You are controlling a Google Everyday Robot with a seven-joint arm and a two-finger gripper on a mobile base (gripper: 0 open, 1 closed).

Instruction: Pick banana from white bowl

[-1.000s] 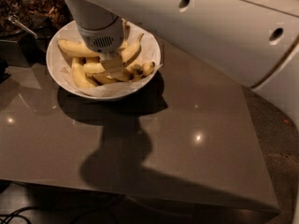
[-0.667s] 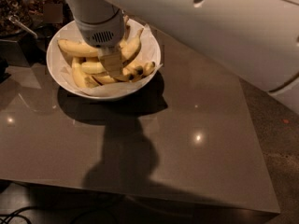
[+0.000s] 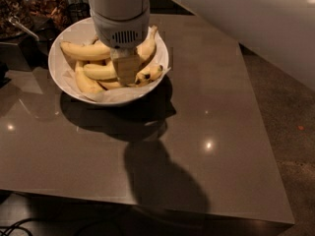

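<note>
While rising over the white bowl (image 3: 78,31), rear-left on the tabletop (image 3: 197,107), above the banana pile: gripper (image 3: 127,68). Shut, but cannot tell whether clamped on anything; masked by the wrist housing (image 3: 118,14).

Likely target: middle banana (image 3: 101,71), lying at the bowl's centre. Long axis roughly left-right, right end tucked under the gripper, left end pointing at the bowl's left wall. Flanked behind by a second banana (image 3: 83,50) on much the same axis.

Risks, as judgement only:
- Gripping near the end instead of mid-body, so swinging or slipping out on lift.
- Snagging the spotted banana (image 3: 150,73) just beside.
- Catching the paper lining (image 3: 123,95) and dragging the bowl along.
- Squeezing too hard and bruising soft fruit.
</note>
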